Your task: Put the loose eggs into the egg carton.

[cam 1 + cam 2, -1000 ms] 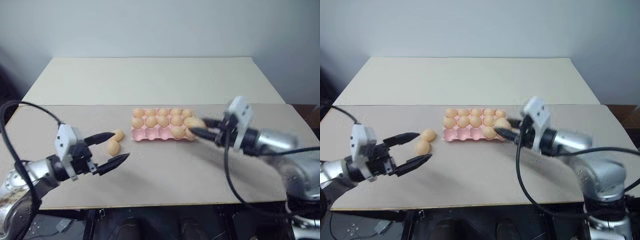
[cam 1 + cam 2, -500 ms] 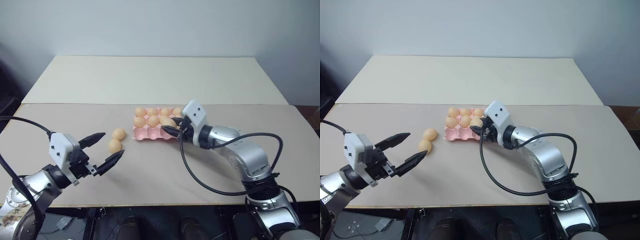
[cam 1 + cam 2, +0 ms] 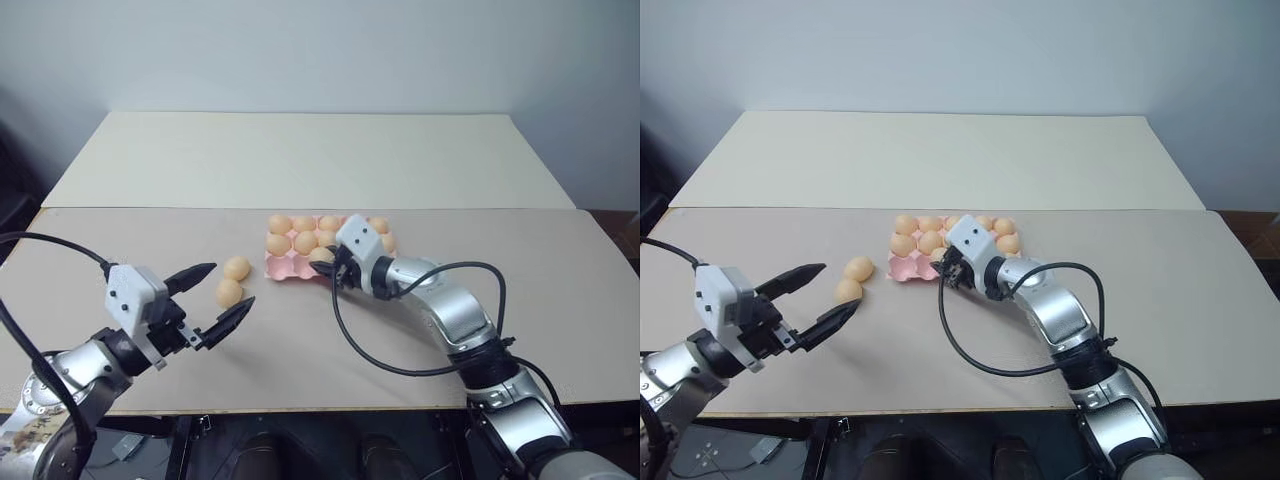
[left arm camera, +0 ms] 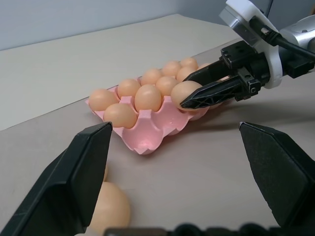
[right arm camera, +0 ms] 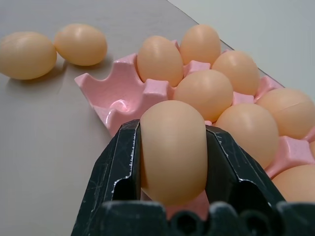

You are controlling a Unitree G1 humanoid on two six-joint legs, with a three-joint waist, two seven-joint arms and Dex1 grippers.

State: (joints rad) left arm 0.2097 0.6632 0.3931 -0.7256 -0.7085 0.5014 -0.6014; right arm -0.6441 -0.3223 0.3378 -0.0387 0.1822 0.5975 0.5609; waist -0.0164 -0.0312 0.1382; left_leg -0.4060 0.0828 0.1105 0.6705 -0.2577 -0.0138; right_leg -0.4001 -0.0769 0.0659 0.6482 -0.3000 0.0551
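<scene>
Two loose eggs [image 3: 232, 281] left of egg carton [image 3: 283, 266]; third egg [image 5: 172, 150] clamped in right gripper [image 3: 325, 266] over carton; left gripper [image 3: 215, 300] agape.

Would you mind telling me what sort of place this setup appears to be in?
Probably a lab or test room, not a kitchen: a bare tabletop against a blank wall, with just an egg carton and loose eggs laid out.

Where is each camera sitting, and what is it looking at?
Head views: up on the head, looking down at the table; both arms show.
Left wrist view: behind the open left gripper, facing the egg carton.
Right wrist view: behind the right gripper, shut on an egg over the carton.
Shared: both wrist views show the carton and loose eggs.
</scene>
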